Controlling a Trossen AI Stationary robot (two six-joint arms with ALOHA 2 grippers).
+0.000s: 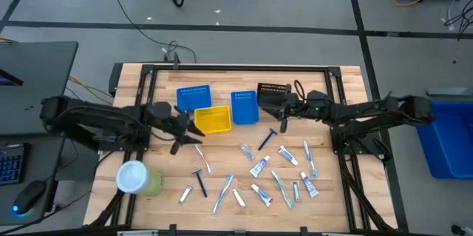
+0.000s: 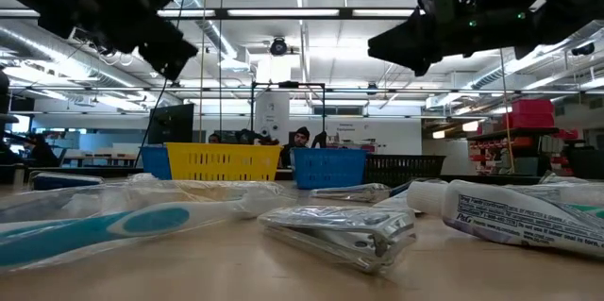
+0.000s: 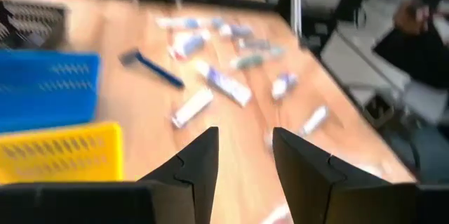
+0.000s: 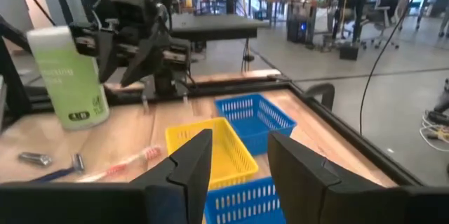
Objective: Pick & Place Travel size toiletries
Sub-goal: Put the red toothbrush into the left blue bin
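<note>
The left gripper (image 1: 194, 134) hangs open and empty above the wooden table (image 1: 336, 81), just beside the yellow plastic mesh bin (image 1: 212, 120). The right gripper (image 1: 267, 103), also open and holding nothing, hovers between the blue bin (image 1: 244, 107) and the black bin (image 1: 274, 88). The small white tubes, slim toothbrushes and dark blue razors (image 1: 267, 139) lie scattered across the table's near half.

Both arms are black and chunky. Each end effector (image 3: 242, 171) (image 4: 235, 164) has two flat, pointy black fingers (image 3: 200, 161).
</note>
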